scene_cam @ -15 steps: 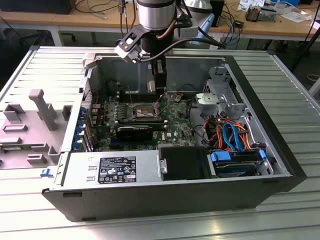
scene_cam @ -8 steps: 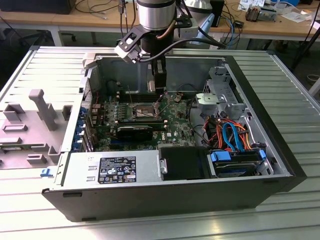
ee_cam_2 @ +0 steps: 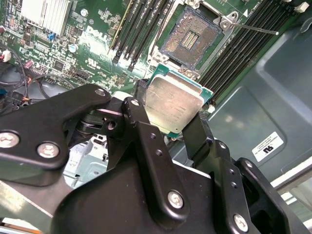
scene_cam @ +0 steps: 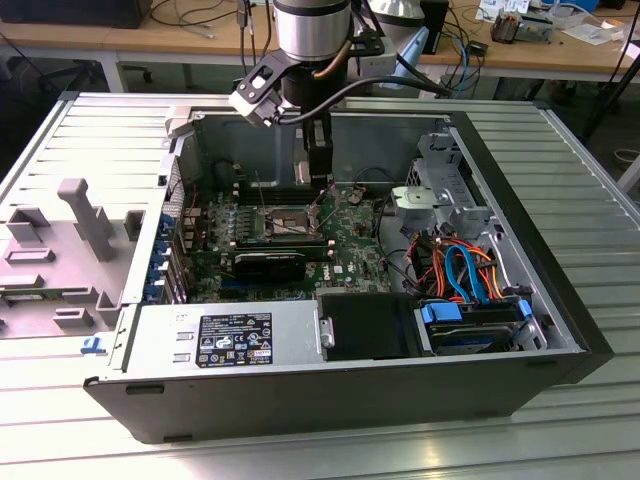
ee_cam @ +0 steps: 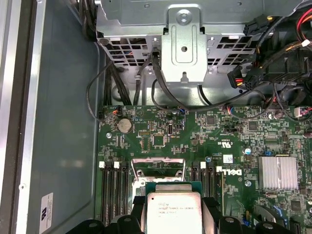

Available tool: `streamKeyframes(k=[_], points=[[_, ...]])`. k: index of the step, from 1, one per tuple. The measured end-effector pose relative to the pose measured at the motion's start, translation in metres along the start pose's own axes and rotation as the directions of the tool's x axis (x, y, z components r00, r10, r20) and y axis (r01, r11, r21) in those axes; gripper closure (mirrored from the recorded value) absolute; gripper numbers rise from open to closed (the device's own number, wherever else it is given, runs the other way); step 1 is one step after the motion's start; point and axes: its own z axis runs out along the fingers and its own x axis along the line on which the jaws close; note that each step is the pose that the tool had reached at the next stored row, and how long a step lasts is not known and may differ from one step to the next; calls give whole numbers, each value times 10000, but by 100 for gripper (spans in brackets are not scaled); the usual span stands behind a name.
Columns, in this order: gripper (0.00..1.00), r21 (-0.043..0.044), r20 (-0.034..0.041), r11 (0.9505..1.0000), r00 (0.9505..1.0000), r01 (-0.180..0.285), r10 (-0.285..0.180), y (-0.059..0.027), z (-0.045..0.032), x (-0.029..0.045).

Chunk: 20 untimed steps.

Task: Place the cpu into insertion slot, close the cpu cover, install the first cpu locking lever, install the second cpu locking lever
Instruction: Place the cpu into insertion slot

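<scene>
Silver ribbed table [scene_cam: 580,160] holds one open case [scene_cam: 300,400]; wooden desks [scene_cam: 100,40] stand behind. One claw [ee_cam_2: 165,119] is clamped on one cpu [ee_cam_2: 174,97] near one bare slot [ee_cam_2: 190,41].

A white sticker [ee_cam_2: 267,146] is showing a mark on the grey case wall [ee_cam_2: 253,87]. White lettering [ee_cam: 233,173] is sitting on the motherboard [ee_cam: 195,131]. Print lines are crossing the cpu [ee_cam: 174,214] top. A black label [scene_cam: 235,340], too small to read, is covering the power supply [scene_cam: 295,335].
</scene>
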Motion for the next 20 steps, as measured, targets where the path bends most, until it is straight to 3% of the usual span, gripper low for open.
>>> streamKeyframes(k=[17, 19, 20], points=[[46, -7, 27, 9995, 9995, -305, 305, 0, 5, 0], [46, -6, 28, 9995, 9995, -313, 313, -16, 111, -6], [46, -7, 28, 9995, 9995, -313, 313, -16, 112, -7]])
